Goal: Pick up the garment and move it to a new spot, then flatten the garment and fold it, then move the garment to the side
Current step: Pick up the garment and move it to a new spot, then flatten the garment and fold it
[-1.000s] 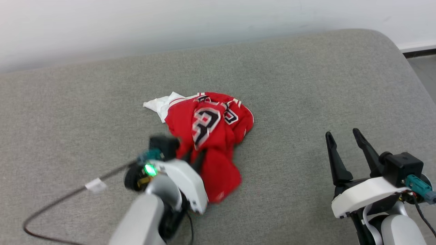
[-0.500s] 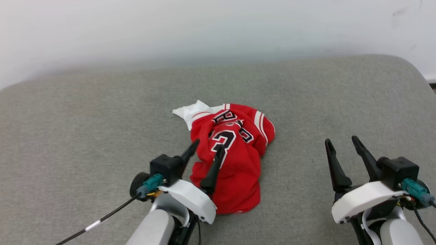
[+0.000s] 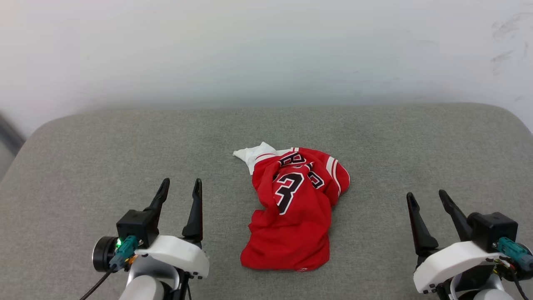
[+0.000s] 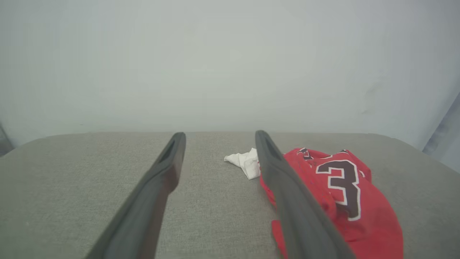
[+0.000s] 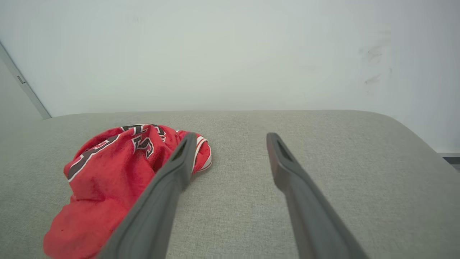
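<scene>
I work in a plain indoor room, perhaps a test space rather than a lived-in home. Before me lies a wide grey fabric-covered cushion (image 3: 104, 158) with rounded corners, backed by a bare white wall (image 3: 266, 50) bearing a few scuff marks (image 3: 506, 25).

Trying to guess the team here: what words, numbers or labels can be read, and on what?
"3": black numeral outlined in white, on the red jersey.
Black letters above and beside it, on the same jersey: crumpled into the folds, no whole word readable.
</scene>
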Controlling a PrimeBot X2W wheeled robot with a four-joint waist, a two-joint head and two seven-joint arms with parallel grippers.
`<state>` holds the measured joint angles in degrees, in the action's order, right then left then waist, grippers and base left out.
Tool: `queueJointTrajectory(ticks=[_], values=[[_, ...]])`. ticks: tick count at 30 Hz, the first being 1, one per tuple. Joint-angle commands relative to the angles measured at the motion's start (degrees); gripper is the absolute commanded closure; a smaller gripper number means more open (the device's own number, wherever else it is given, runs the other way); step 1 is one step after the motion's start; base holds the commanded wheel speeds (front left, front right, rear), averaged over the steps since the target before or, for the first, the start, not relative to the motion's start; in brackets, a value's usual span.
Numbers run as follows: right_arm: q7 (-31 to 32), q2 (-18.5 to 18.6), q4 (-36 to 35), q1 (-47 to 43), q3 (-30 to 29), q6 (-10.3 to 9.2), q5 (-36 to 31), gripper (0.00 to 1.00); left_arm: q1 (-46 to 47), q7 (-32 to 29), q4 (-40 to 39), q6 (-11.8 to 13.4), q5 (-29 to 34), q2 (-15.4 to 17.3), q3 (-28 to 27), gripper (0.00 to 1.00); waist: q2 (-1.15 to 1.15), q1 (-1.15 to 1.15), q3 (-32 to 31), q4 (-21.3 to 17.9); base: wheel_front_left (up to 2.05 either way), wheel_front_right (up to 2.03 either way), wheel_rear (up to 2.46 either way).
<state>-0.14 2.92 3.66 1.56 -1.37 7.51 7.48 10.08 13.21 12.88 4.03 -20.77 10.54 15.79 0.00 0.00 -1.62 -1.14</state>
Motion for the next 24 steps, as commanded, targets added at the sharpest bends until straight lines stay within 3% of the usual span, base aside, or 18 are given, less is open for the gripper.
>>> queueJointTrajectory(ticks=[1,15,20,24], values=[[0.01,-0.06,-0.40,-0.74,0.01,-0.04,-0.07,0.00,-0.87,-0.08,-0.52,0.19,-0.20,0.18,-0.22,0.00,0.00,0.00,-0.20,-0.27,0.00,0.00,0.00],[0.82,-0.05,-2.21,-2.37,0.73,-0.04,0.64,0.00,-3.95,-2.50,-3.43,1.91,-1.22,1.53,-0.53,0.00,0.00,0.00,-0.22,-1.55,0.00,0.00,0.00],[0.98,-0.06,-2.71,-0.97,1.13,-0.04,0.59,0.00,0.20,-5.66,-3.09,-0.04,-2.68,1.74,0.03,0.00,0.00,0.00,1.24,-1.36,0.00,0.00,0.00],[0.92,-0.06,-3.15,0.57,1.90,-0.04,0.19,0.00,7.55,-13.20,-1.17,-3.96,-5.15,1.66,1.90,0.00,0.00,0.00,3.77,-1.60,0.00,0.00,0.00]])
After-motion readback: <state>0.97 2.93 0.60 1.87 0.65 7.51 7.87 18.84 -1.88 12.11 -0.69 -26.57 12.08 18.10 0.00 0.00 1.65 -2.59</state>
